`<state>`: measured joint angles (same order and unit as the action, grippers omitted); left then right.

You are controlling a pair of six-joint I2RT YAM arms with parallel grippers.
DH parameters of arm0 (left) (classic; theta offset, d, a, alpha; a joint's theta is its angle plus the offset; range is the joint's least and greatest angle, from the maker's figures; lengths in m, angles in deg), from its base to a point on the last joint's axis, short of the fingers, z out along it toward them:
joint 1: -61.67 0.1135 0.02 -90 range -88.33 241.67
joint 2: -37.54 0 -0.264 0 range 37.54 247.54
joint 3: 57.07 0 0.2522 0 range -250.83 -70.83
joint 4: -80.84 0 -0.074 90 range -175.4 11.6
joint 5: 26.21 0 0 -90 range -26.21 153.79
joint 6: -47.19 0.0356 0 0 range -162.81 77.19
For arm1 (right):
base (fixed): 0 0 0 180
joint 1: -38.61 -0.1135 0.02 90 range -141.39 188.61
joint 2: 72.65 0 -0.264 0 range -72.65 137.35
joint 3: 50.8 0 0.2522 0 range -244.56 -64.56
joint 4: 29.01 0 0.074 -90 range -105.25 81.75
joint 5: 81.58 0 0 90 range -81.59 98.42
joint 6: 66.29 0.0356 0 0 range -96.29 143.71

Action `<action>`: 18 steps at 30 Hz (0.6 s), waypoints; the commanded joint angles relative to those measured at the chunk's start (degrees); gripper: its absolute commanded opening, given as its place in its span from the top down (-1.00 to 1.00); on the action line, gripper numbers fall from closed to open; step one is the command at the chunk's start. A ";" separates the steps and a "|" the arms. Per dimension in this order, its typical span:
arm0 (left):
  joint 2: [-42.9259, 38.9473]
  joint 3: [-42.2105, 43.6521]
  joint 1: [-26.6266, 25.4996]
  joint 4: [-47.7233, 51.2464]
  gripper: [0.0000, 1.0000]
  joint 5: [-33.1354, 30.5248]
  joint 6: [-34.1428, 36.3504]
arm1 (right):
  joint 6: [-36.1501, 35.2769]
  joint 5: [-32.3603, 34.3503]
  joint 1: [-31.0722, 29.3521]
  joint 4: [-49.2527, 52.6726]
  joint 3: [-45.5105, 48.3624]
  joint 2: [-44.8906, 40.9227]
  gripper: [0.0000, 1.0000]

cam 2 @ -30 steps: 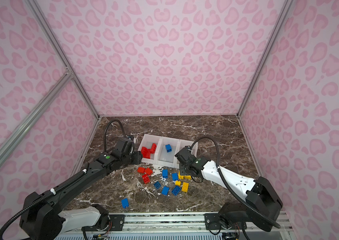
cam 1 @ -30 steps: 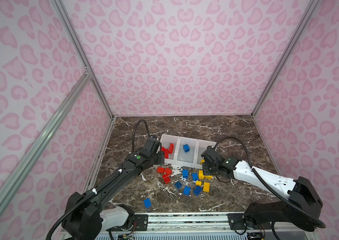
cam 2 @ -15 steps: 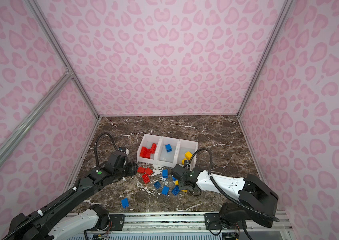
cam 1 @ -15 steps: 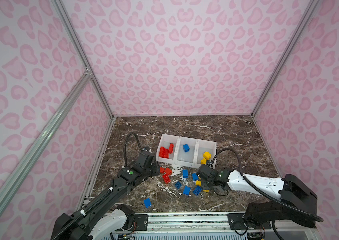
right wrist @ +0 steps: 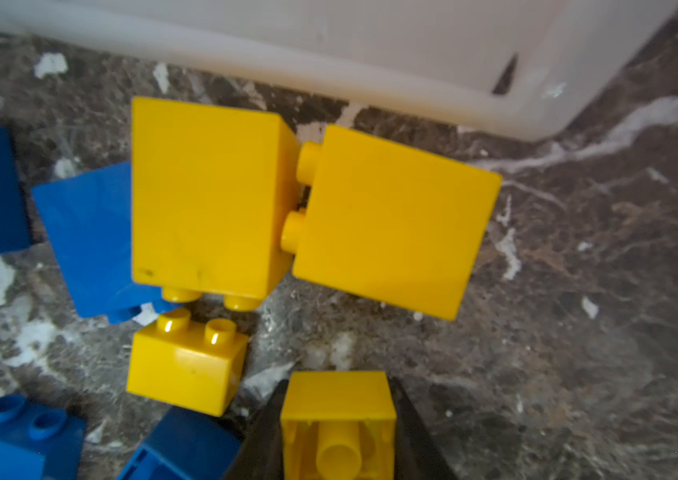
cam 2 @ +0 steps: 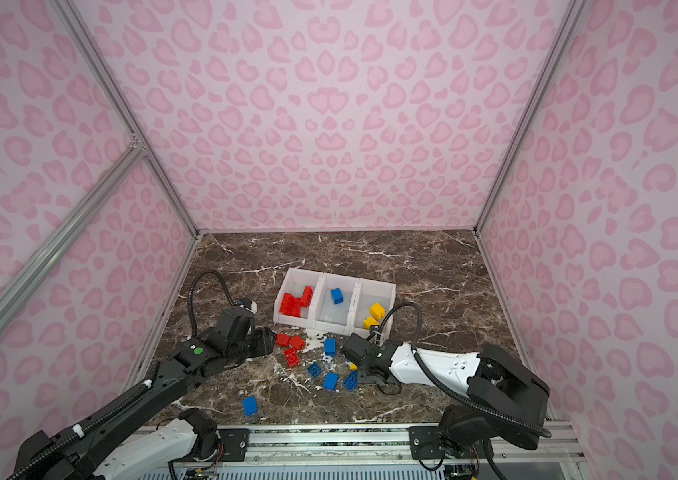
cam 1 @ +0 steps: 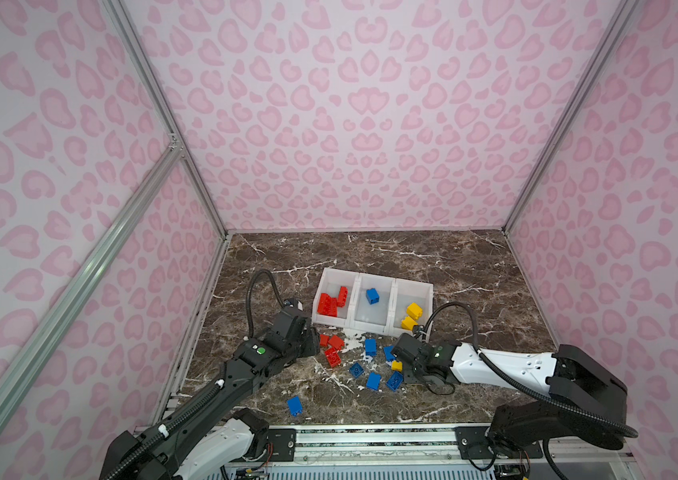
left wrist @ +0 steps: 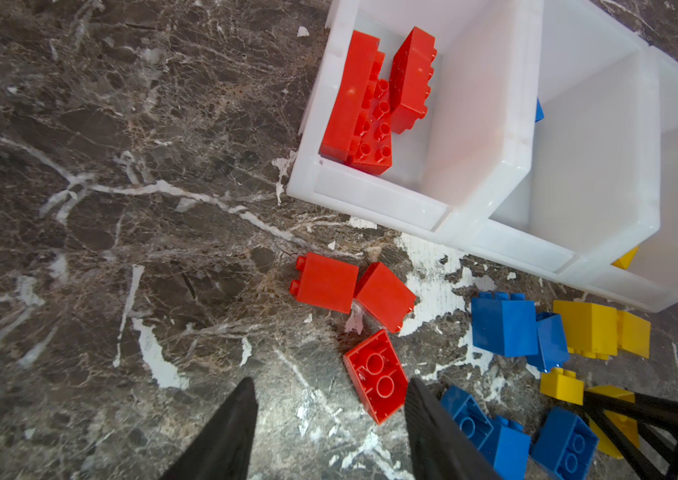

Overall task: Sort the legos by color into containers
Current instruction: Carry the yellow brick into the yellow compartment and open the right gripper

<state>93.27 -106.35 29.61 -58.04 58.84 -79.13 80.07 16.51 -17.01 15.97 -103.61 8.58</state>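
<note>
Yellow squarish plastic brick (right wrist: pixel 337 419) between right gripper's closing fingers.
In a top view, white plastic end bin (cam 1: pixel 412 286) lies at its 12 o'clock.

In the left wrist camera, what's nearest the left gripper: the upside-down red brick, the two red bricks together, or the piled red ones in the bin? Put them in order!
1. upside-down red brick, on the table beside a finger of the left gripper.
2. two red bricks, on the table, closer to the bin.
3. piled red bricks, inside the bin.
</note>
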 commanded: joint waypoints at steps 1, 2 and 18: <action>0.31 -0.41 -0.19 -0.66 -0.19 -0.33 -0.41 | 0.15 1.43 -0.02 1.27 -0.57 -0.75 0.34; 0.26 -0.48 -0.27 -0.64 -0.19 -0.32 -0.41 | -0.29 1.72 0.05 1.90 -1.18 -1.09 0.35; -2.23 -0.33 -1.59 0.67 -0.19 -1.45 -1.46 | -25.06 -0.45 19.50 5.19 -25.26 7.11 0.36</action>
<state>91.56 -106.38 28.21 -58.02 58.47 -79.78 60.24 17.30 1.57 20.89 -127.31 13.54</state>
